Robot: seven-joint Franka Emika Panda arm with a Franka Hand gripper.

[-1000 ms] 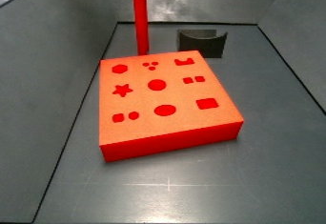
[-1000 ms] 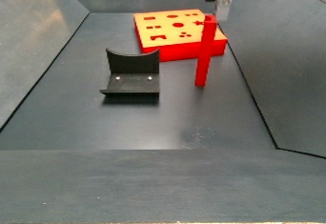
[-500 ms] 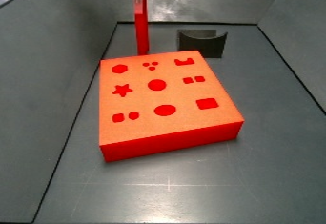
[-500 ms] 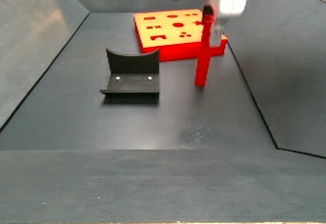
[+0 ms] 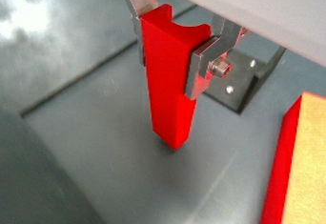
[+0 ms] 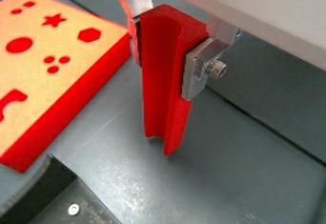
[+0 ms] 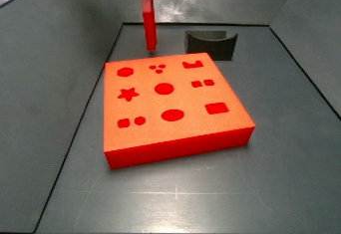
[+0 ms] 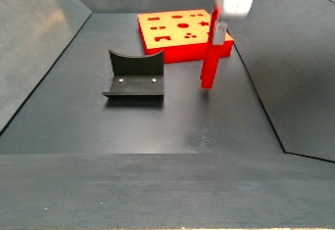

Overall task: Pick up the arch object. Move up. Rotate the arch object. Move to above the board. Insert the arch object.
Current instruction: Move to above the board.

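The arch object (image 5: 170, 94) is a long bright red bar that stands upright. My gripper (image 5: 170, 39) is shut on its upper end, one silver finger (image 5: 201, 64) on each side; both wrist views show this (image 6: 165, 43). In both side views the bar (image 7: 148, 19) (image 8: 210, 63) hangs just off the grey floor, beside the board's far edge. The board (image 7: 173, 104) is a thick orange-red slab with darker shaped holes and lies flat; it also shows in a side view (image 8: 177, 28) and in both wrist views (image 6: 51, 66) (image 5: 299, 171).
The dark fixture (image 8: 133, 77) with an arched cut-out stands on the floor; it also shows in a side view (image 7: 213, 42) behind the board. Grey walls enclose the floor on both sides.
The gripper has closed on the top of the red bar and raised it a little; the bar's lower end now sits higher than before. The board and fixture have not moved.
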